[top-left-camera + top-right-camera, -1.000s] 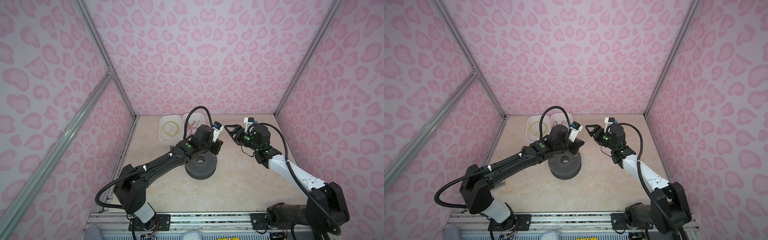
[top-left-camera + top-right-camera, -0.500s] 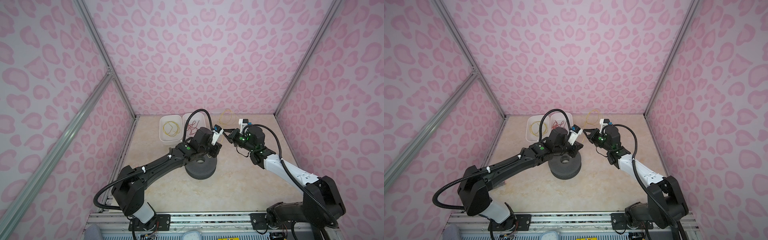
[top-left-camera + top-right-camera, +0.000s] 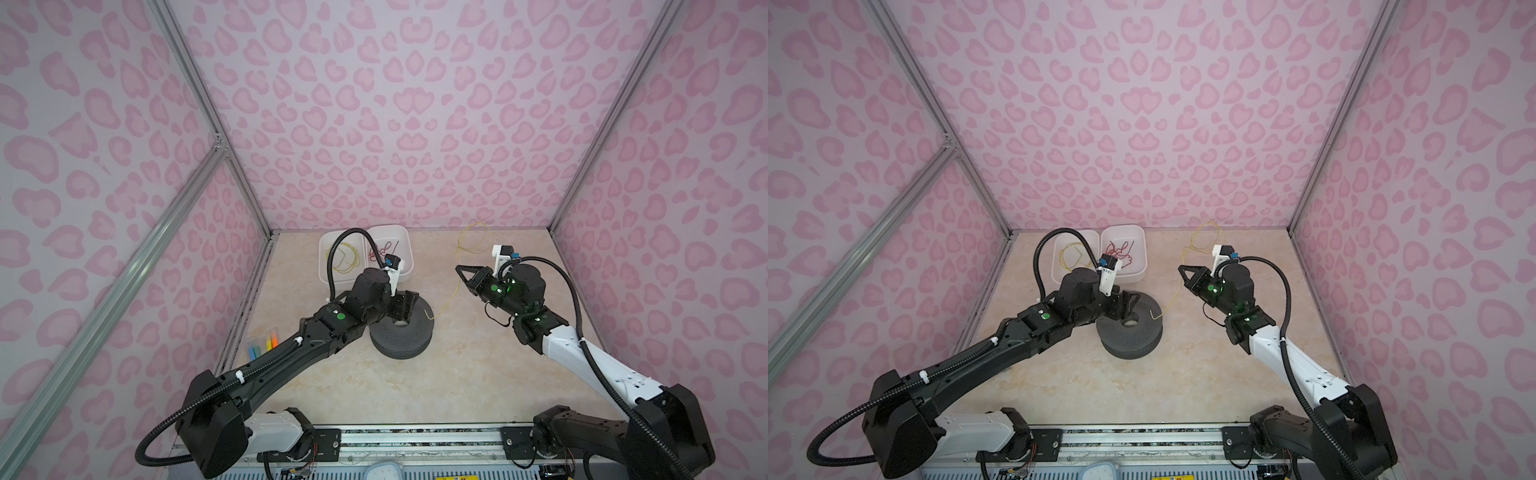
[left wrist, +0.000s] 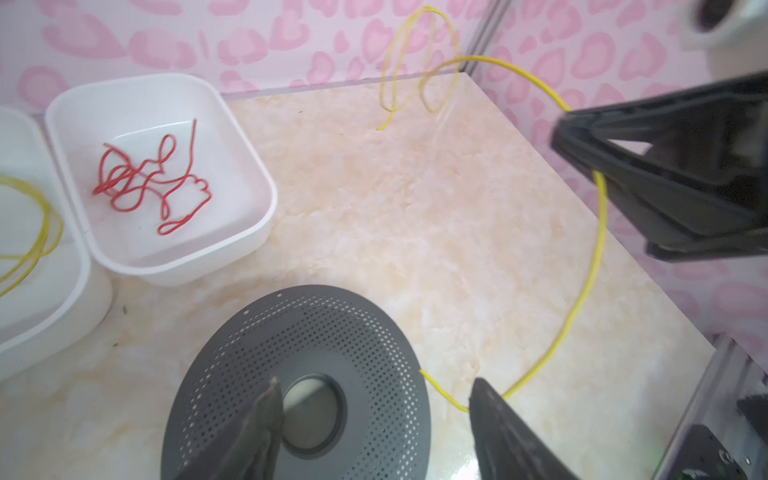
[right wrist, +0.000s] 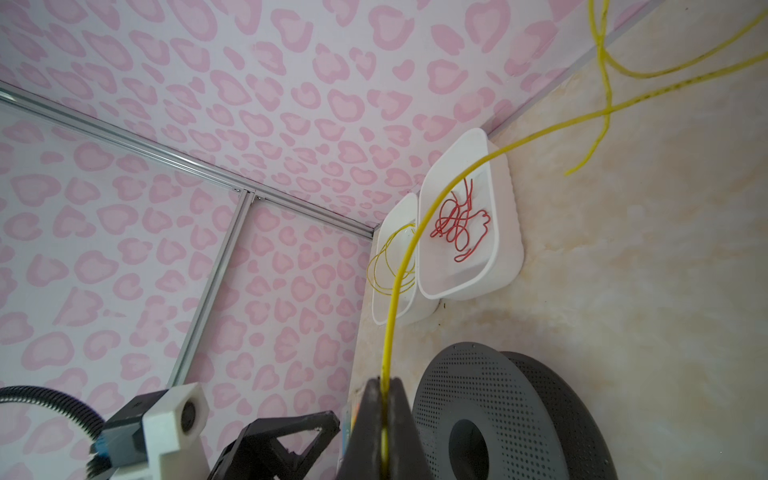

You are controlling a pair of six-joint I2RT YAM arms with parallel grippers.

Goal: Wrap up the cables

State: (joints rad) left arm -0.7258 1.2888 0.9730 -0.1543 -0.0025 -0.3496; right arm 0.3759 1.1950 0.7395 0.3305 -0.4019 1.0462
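right claw (image 5: 384, 386) clamped on yellow cable (image 4: 587, 286); left claw (image 4: 374, 382) apart over spool (image 4: 332, 324). cable's free end shows over spool rim. room along counter (image 3: 415, 395) front edge.

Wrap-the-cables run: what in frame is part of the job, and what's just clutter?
In the job: yellow cable, pinched in the shut right gripper; grey spool; open left gripper over the spool; yellow coil in a white bin.
Lying about: red wire in the other white bin; coloured sticks.
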